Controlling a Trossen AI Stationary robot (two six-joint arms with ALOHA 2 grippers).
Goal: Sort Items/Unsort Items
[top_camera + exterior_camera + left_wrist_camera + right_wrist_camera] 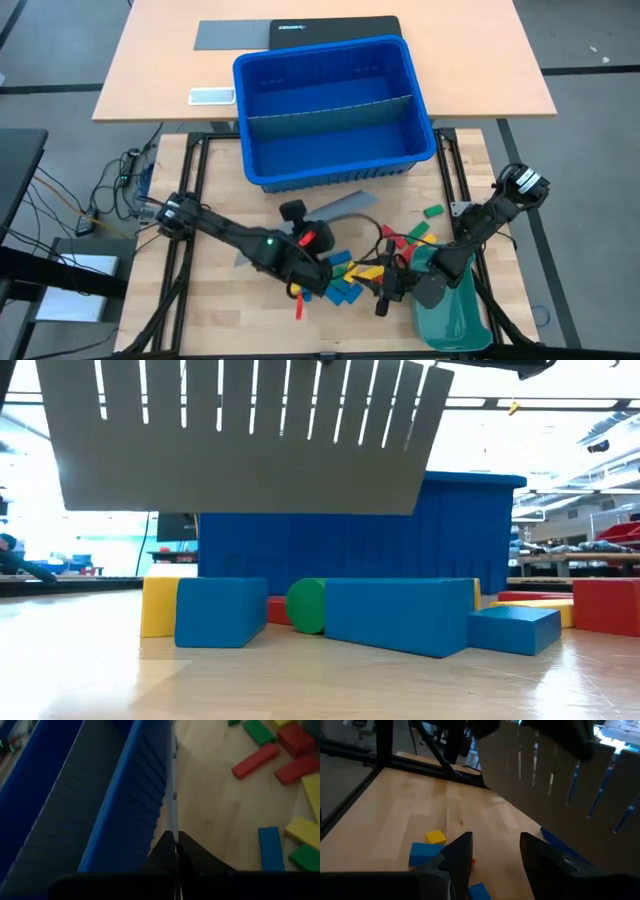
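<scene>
The left hand point(176, 851) is pinched shut on the upper edge of the grey slotted divider sheet point(240, 435), holding it upright and clear of the table point(215, 310); in the left wrist view the sheet runs edge-on straight out from between the fingers. Just beyond that hand stands the big blue bin point(335, 110), its ribbed wall alongside the sheet and a grey partition across its middle. Beside the left hand, toward the right arm, the toy blocks point(352, 275) lie loose on the table in a mixed heap of red, yellow, green and blue; one red block point(298, 302) lies just behind the hand, and one green block point(432, 211) lies apart, nearer the bin.

The right hand point(491, 852) hangs low at the far side of that heap, its fingers parted about halfway with nothing between them. A blue block point(422, 853) and a yellow block point(435, 836) lie on the table just ahead of it. Right beside it, toward the table's near corner, sits the teal-green tray point(455, 320).
</scene>
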